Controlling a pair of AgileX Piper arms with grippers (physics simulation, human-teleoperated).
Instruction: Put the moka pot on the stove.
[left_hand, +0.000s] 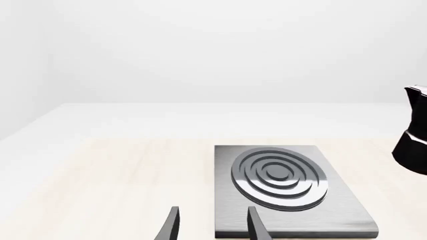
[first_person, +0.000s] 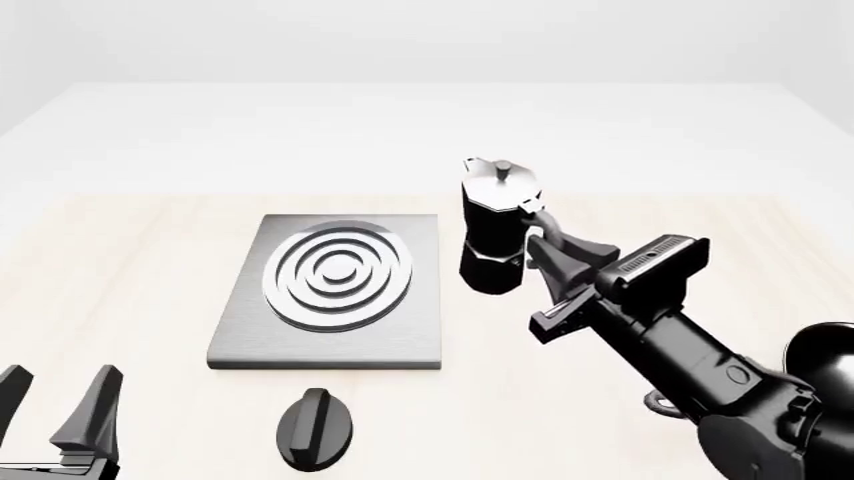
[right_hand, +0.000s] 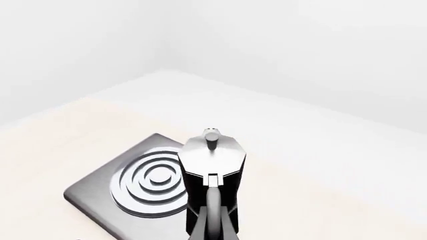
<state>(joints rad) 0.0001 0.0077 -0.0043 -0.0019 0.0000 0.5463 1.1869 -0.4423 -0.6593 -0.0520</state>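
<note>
The moka pot (first_person: 494, 235), black with a silver lid and knob, stands slightly tilted just right of the stove (first_person: 247, 320), a grey slab with silver rings. My right gripper (first_person: 547, 240) is shut on the pot's side handle, reaching in from the right. I cannot tell whether the pot's base touches the table. In the right wrist view the moka pot (right_hand: 213, 157) fills the centre, with the stove (right_hand: 100, 197) beside it. My left gripper (first_person: 56, 395) stands open at the near left corner, holding nothing. The left wrist view shows the stove (left_hand: 333, 200) ahead of its fingers (left_hand: 172, 222) and the moka pot (left_hand: 415, 135) at the edge.
A black oval knob (first_person: 316, 428) lies on the table just in front of the stove's near edge. The pale wooden table (first_person: 120, 260) stretches to the left of the stove and behind it.
</note>
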